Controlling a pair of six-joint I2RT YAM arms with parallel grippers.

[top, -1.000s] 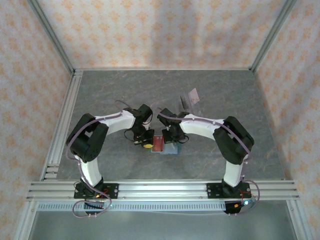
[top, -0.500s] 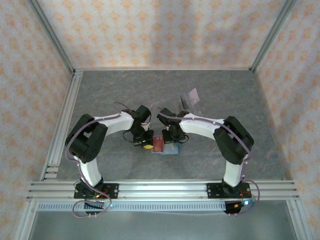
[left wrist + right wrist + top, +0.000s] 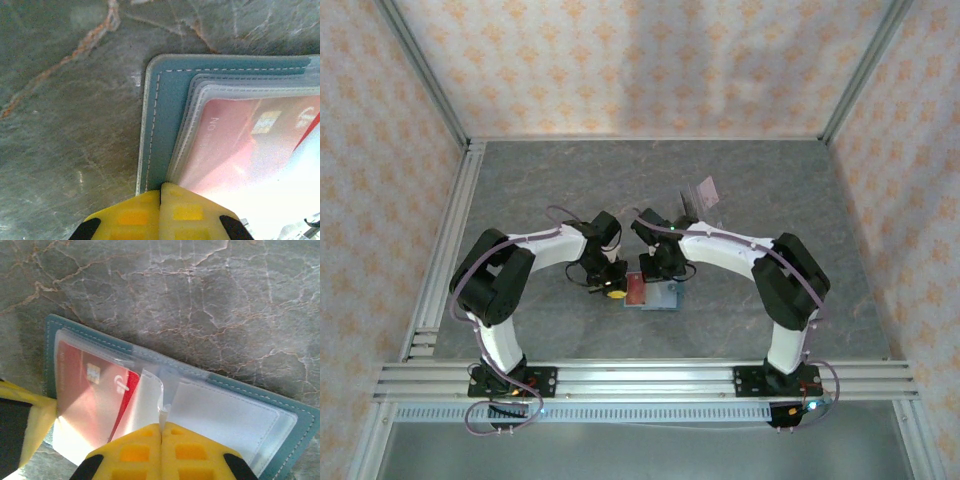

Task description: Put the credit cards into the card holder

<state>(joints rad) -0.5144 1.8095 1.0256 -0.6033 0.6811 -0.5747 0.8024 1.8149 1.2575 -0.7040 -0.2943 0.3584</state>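
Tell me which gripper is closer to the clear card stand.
Right. The right gripper is at the card holder's middle, nearer the clear card stand; the left gripper is at the holder's left edge.

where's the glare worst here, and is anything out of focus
Left wrist: glare washes out the lower right of the red card, and the left gripper is blurred. Right wrist: the sleeves of the card holder shine pale, the table is sharp. Top external: even light, faint shadow on the back wall.
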